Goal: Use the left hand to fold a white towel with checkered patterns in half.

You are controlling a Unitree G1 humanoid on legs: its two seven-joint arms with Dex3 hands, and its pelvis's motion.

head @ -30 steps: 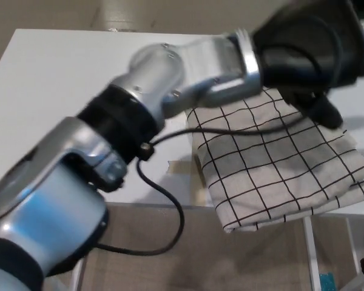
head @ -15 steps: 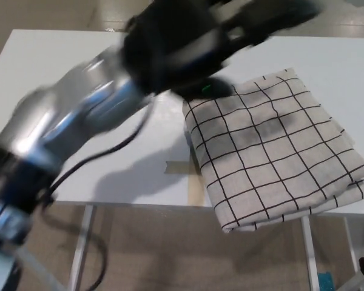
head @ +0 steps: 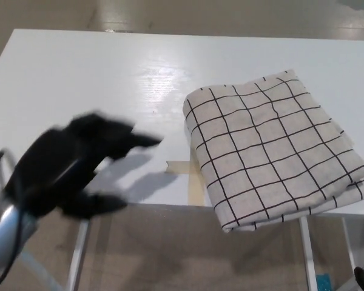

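White tabletop (head: pixel 79 73) fills my head view, and I count one towel (head: pixel 273 148) on it: white with a black check, folded into a layered rectangle, lying on the right side with its near corner hanging just past the table's near edge. One strip of tan tape (head: pixel 185 176) shows on the table just left of the towel. I see my left hand (head: pixel 73 163), black and blurred, at the near left over the table's near edge, well apart from the towel. Its fingers look spread, one pointing right, holding nothing. My right hand just shows at the bottom right corner of the view.
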